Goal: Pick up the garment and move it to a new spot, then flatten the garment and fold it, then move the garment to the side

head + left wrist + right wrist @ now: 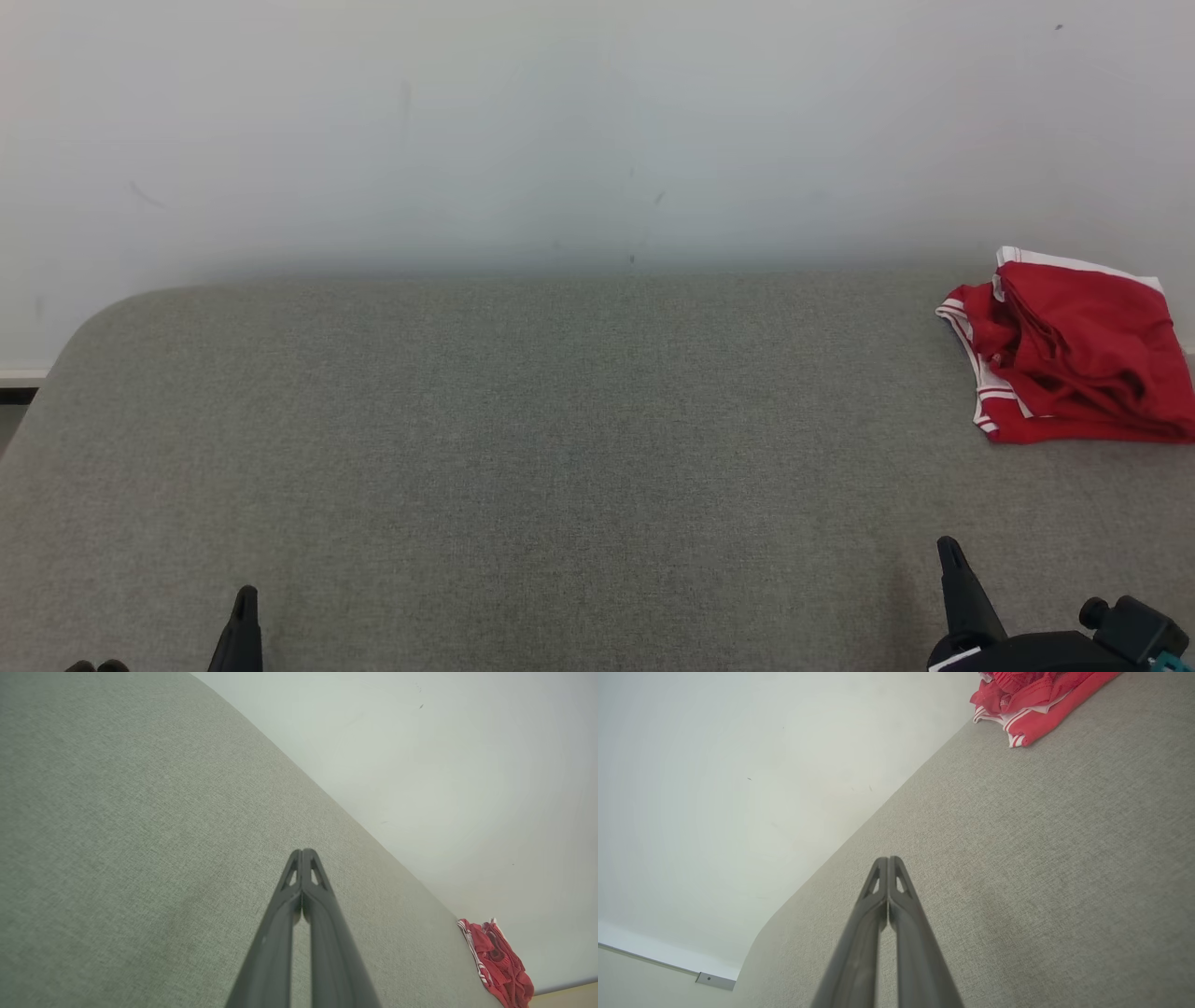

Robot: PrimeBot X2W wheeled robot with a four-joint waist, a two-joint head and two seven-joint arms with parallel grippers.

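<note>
The garment point(1074, 350) is red with white stripes along its edges and lies bunched at the far right of the grey fabric surface point(560, 448), near the wall. The left wrist view has the garment point(497, 963) at its lower right, and the right wrist view catches the garment point(1031, 700) at its top edge. My left gripper point(246, 597) sits at the near left edge, shut and holding nothing; its fingertips point(302, 854) press together. My right gripper point(949, 549) rests at the near right, well short of the garment, shut and empty, fingertips point(888, 861) touching.
A pale wall point(597, 131) rises right behind the surface. The surface's far left corner point(121, 303) is rounded, with a strip of baseboard point(19, 378) beyond it.
</note>
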